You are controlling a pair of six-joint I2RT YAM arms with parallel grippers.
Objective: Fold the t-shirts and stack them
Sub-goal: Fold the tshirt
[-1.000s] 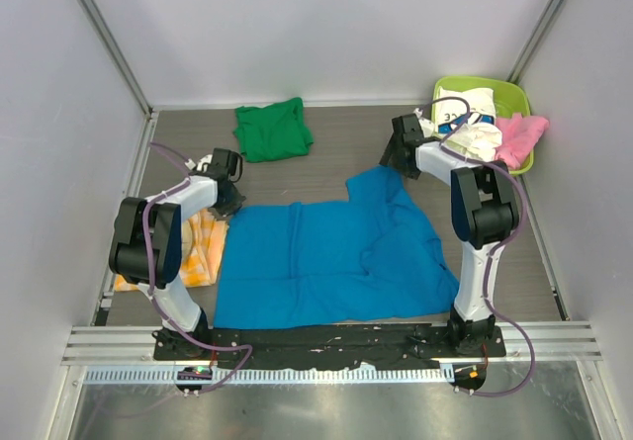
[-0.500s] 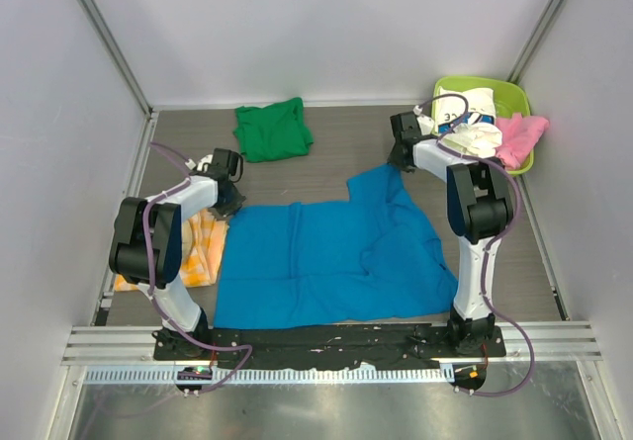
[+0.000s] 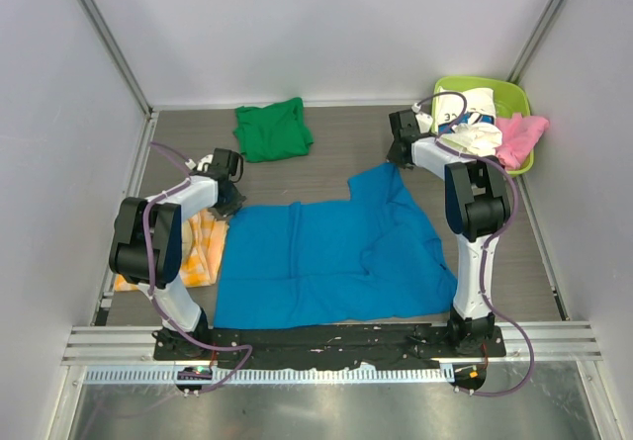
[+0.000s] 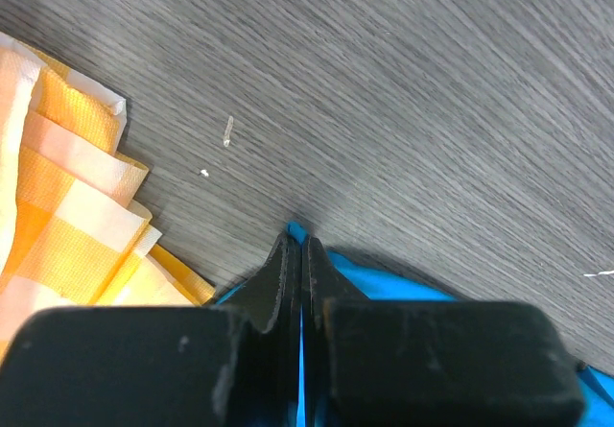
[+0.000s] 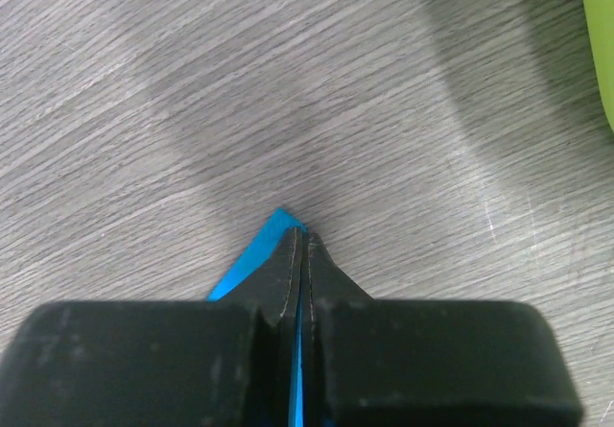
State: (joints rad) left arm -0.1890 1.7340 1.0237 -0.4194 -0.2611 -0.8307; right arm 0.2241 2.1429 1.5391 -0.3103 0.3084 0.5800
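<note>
A bright blue t-shirt lies spread over the middle of the table. My left gripper is shut on its far left corner, and blue cloth pokes out between the fingertips. My right gripper is shut on the shirt's far right corner, where a thin blue strip runs between the closed jaws. A green t-shirt lies folded at the back of the table. A white printed t-shirt and a pink one sit in the lime green basket.
An orange-yellow checked cloth lies under the left arm, its edge showing in the left wrist view. The basket stands at the back right, close to the right arm. Grey walls enclose the table on three sides.
My right gripper has closed on the blue t-shirt's far right corner and shifted slightly toward the back. The left arm has not moved.
</note>
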